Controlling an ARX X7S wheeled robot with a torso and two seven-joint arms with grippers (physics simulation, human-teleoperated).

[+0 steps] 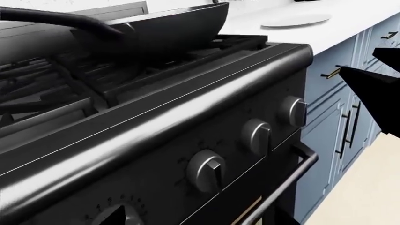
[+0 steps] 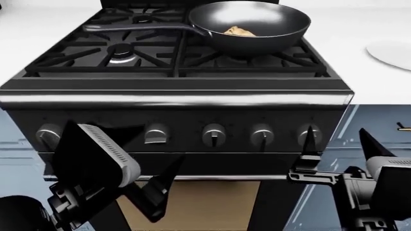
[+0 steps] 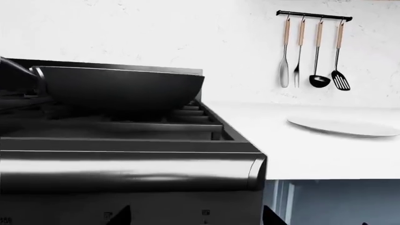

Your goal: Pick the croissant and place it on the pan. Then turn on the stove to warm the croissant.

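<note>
White counter (image 2: 378,86) is flanking the stove (image 2: 176,103), where the croissant (image 2: 239,31) is lying inside the pan (image 2: 257,24) on the rear right grate. The left gripper (image 2: 151,171) is hovering low before the knobs (image 2: 214,134), jaws spread wide; the right gripper (image 2: 340,139) is pointing up near the rightmost knob, likewise wide apart.

The croissant (image 2: 239,31) lies in the pan (image 2: 270,21) on the stove (image 2: 180,98) (rear right burner), plate (image 2: 391,52) to its right.
</note>
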